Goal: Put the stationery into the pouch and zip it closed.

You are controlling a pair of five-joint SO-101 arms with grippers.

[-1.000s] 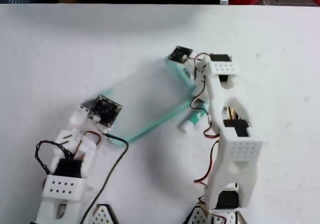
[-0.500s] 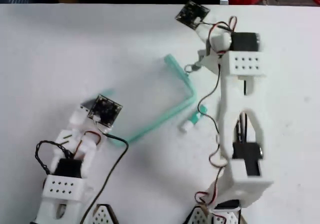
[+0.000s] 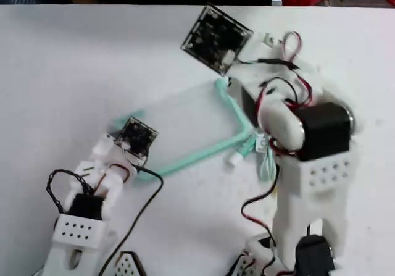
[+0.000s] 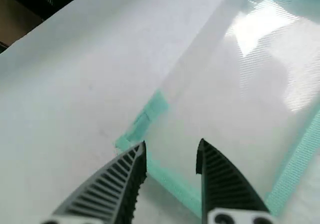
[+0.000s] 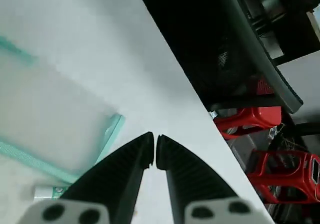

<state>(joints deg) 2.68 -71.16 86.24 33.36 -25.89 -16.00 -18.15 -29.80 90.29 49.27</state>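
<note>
The clear pouch point(image 3: 185, 125) with teal edging lies flat mid-table. In the left wrist view my left gripper point(image 4: 170, 159) is open, its fingers over the pouch's short teal edge, beside the corner point(image 4: 145, 121) with its teal tab. My right gripper point(image 5: 155, 146) is shut and holds nothing; it hangs high above the table past the pouch's point(image 5: 45, 108) far corner. A small white tube with a teal label point(image 3: 239, 153) lies on the table just outside the pouch's long edge and appears again as the tube point(image 5: 50, 191). A thin teal item point(image 3: 266, 162) lies beside it, partly under the right arm.
The right arm point(image 3: 308, 146) rises tall over the right side of the table, its camera board point(image 3: 216, 38) above the pouch's far corner. The left arm point(image 3: 86, 196) lies low at the front left. The table's back edge point(image 3: 123, 5) meets a dark room with red stools point(image 5: 250, 119).
The right arm has lifted from the pouch's far corner and swung up high. The pouch has shifted slightly. The left arm has barely moved.
</note>
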